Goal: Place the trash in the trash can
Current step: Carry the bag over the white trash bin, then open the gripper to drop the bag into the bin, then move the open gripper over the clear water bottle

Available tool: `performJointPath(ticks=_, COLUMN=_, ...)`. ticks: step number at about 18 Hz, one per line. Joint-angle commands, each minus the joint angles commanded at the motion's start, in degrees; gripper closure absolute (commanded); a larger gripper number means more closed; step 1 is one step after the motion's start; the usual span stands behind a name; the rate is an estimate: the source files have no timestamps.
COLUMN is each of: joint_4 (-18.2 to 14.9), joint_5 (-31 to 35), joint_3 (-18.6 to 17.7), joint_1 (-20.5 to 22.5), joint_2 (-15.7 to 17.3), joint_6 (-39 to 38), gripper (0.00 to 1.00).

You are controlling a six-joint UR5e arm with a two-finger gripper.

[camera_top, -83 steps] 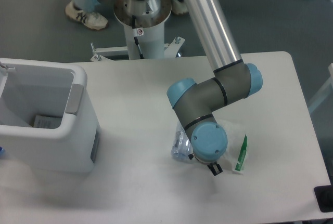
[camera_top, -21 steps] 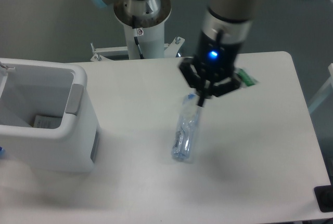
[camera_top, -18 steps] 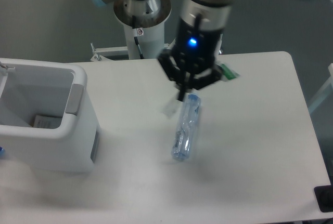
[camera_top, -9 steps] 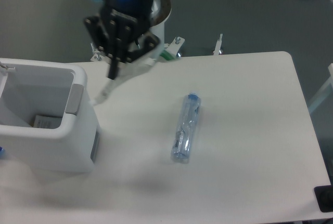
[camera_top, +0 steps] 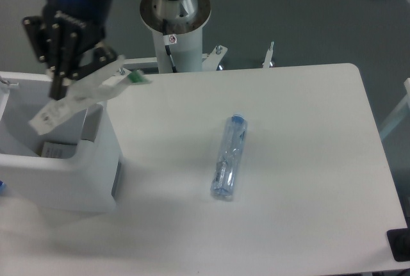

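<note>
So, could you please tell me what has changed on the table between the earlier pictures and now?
The gripper took the plastic bag from beside the bottle, lifted it and carried it left across the table; it now hangs from the fingers over the trash can. The bottle stayed in place, as did the trash can with the item inside it.

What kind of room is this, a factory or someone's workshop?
Most likely a robotics lab: a robot arm on a floor pedestal beside a plain white table, a staged crushed bottle and white trash can, and bare grey flooring.
</note>
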Motion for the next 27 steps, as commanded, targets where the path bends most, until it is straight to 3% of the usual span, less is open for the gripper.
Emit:
performJointPath(ticks=7, joint_4=0.61, joint_5=-0.09, joint_3=-0.09, joint_1=-3.96, joint_2=-1.23, joint_6=-0.35, gripper=0.84)
performJointPath(ticks=12, joint_4=2.11, joint_5=0.09, joint_3=-0.26, joint_1=-4.49, joint_2=-1.67, joint_6=-0.26, gripper=0.56)
performJointPath(ticks=17, joint_4=2.11, joint_5=0.35, joint_3=-0.53, joint_1=-4.31, joint_2=-1.24, joint_6=-0.09, gripper=0.51)
performJointPath(ticks=19, joint_4=2.11, joint_5=0.35, joint_3=-0.53, joint_1=-3.09, joint_2=-1.23, joint_6=-0.09, gripper=0.51)
performJointPath(ticks=23, joint_4=2.02, joint_5=0.18, joint_3=-0.53, joint_1=3.93, joint_2=-0.97, joint_6=-0.09, gripper=0.45)
performJointPath(ticks=25, joint_4=1.85, joint_5=0.17, joint_3=-0.79, joint_1=7.8, joint_2=-1.14, joint_6=0.0, gripper=0.3)
performJointPath(ticks=26, joint_4=1.76, joint_5=0.44, joint_3=-1.49, joint_1=9.82, joint_2=-1.23, joint_6=0.17, gripper=0.04)
performJointPath(ticks=27, joint_4=1.93, joint_5=0.53, joint_3=-2.36, joint_1=11.84, joint_2=-1.23, joint_6=0.52, gripper=0.0)
